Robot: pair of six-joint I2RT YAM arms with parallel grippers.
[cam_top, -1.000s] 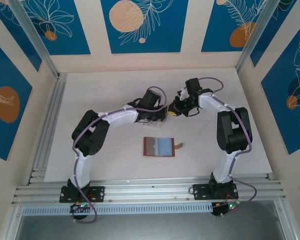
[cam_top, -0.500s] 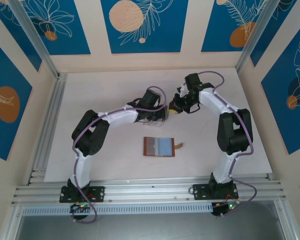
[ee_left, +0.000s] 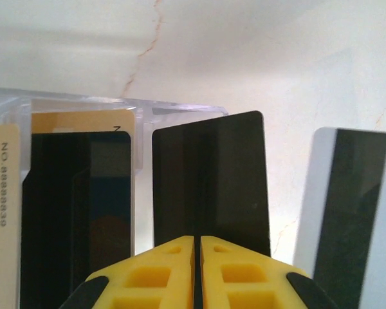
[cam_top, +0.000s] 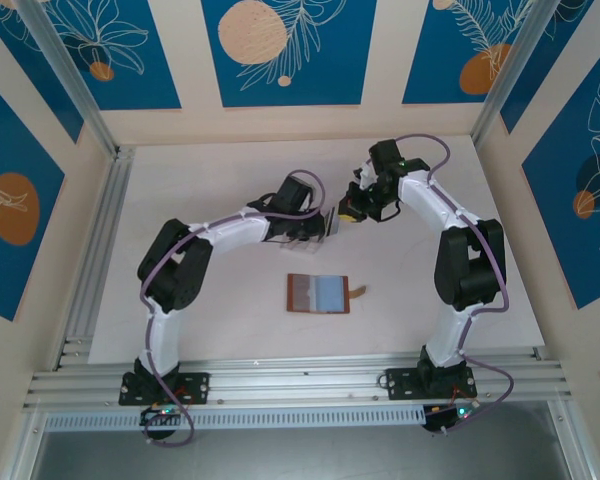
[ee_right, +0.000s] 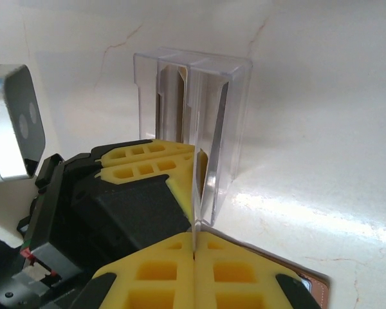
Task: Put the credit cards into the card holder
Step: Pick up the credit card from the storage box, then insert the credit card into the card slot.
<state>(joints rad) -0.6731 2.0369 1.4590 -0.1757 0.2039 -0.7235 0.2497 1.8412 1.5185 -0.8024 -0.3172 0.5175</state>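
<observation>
While your left gripper (ee_left: 197,250) sits with its yellow fingers drawn together on the bottom edge of a black card (ee_left: 209,180), that card stands upright right by the clear box (ee_left: 141,106). From the left wrist camera you can't tell whether it is inside the box's right-hand slot or just in front of it.

Look left of it: more cards (ee_left: 77,212) stand in the box, a dark one, a yellow one behind it, and a tan one at the edge with a printed number running up it. Over on the right of that view, a white card (ee_left: 347,212) with a dark stripe stands upright, apart from the black one.

Now your right gripper (ee_right: 194,244): its fingers are pressed together too. A thin pale edge rises from between them, the white card seen edge-on, so it is clamped on that card just in front of the box.

From above, the two grippers sit nose to nose at the box in the far middle of the table (cam_top: 200,320), yours on the left reaching in from the left, the other from the right.

And the wallet (cam_top: 318,293)? It lies open and flat on the table, nearer you than the grippers and well apart from them. Its blue-grey lining faces up and its little tab pokes out to the right.
</observation>
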